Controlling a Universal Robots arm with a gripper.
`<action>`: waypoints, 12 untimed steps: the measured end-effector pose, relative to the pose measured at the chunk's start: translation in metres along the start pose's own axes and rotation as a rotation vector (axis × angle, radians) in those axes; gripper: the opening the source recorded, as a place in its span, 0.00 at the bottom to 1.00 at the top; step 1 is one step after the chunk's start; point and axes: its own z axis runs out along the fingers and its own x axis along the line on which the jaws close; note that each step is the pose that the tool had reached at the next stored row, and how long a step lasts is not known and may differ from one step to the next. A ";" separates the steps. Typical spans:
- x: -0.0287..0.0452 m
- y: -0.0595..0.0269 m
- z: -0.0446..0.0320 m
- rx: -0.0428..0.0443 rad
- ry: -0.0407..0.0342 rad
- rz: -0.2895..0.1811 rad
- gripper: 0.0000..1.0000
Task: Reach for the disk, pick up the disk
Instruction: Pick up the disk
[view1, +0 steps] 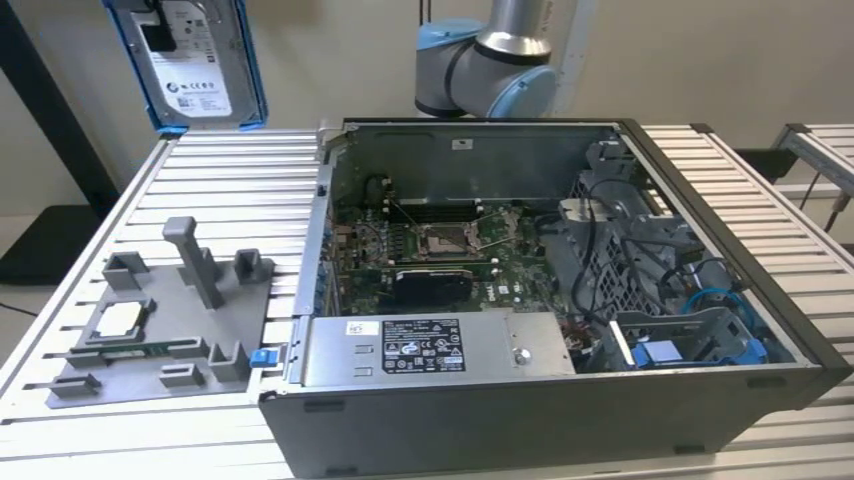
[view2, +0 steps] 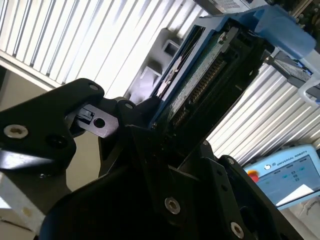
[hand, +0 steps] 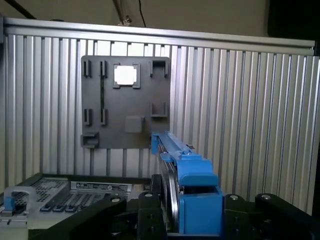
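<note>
Open PC case (view1: 507, 420) w/ mobo (view1: 427, 250), grey fixture plate (view1: 154, 300) beside, on slatted table (view1: 240, 180)

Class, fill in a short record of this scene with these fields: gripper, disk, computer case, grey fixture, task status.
gripper: shut on the disk
disk: held upright in its blue caddy, outside the case, at the exterior view's upper left
computer case: open, lying on the slatted table
grey fixture: on the table beside the case, at the exterior view's left, holding a small square chip
task status: disk picked up
</note>
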 end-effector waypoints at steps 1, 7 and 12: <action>0.0001 -0.0034 -0.0001 -0.0001 0.0000 0.000 0.00; 0.0008 -0.0240 -0.0003 -0.0008 0.0000 0.000 0.00; 0.0014 -0.0420 -0.0005 -0.0013 -0.0001 0.000 0.00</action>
